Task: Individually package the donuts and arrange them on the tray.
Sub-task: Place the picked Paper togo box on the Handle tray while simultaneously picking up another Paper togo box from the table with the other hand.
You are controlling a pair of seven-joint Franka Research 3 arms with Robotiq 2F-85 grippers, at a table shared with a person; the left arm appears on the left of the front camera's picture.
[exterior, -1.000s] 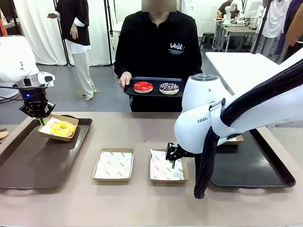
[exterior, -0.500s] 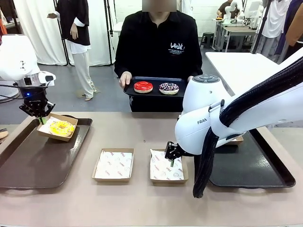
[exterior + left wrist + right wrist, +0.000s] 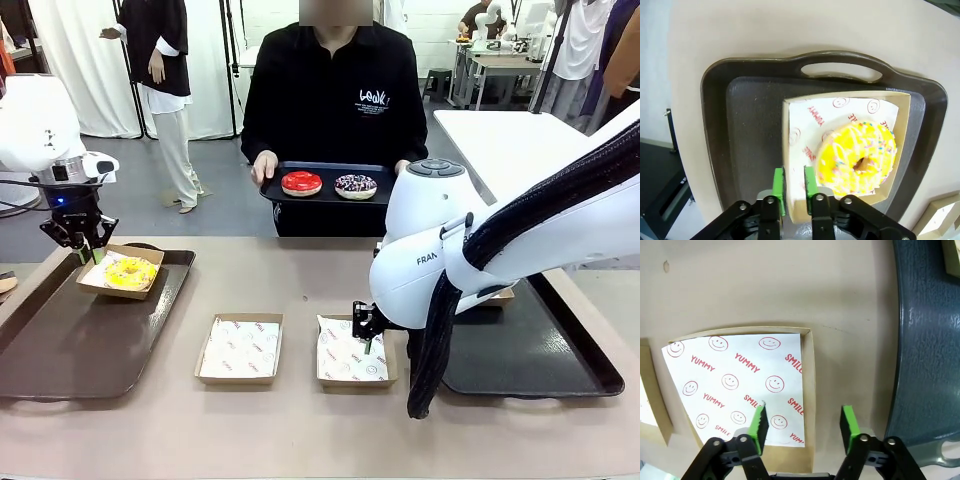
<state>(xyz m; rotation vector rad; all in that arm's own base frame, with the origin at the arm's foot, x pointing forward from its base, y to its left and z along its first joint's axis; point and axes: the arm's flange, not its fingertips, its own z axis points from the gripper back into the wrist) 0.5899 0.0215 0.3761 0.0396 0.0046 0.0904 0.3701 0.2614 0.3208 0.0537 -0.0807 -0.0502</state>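
Note:
A yellow donut [image 3: 131, 272] [image 3: 840, 150] lies in a paper-lined cardboard box [image 3: 112, 288] [image 3: 840, 95] on the brown tray [image 3: 60, 350] [image 3: 750, 125] at the left. My left gripper [image 3: 90, 248] [image 3: 794, 182] stands at that box's back corner, jaws narrow, pinching its wall. Across the table a person holds a black tray [image 3: 325, 198] with a red donut [image 3: 301, 183] and a sprinkled donut [image 3: 355, 186]. My right gripper [image 3: 368, 338] [image 3: 803, 422] is open, its fingers astride the right wall of an empty lined box [image 3: 345, 360] [image 3: 740, 375].
A second empty lined box [image 3: 240, 350] [image 3: 650, 400] sits left of the first at mid-table. At the right lies a dark tray [image 3: 540, 350] [image 3: 930, 340] with another box [image 3: 497, 295] at its far end, behind my right arm.
The left gripper and the yellow donut's box have shifted slightly on the brown tray. The right gripper has settled a little at the empty box's right wall.

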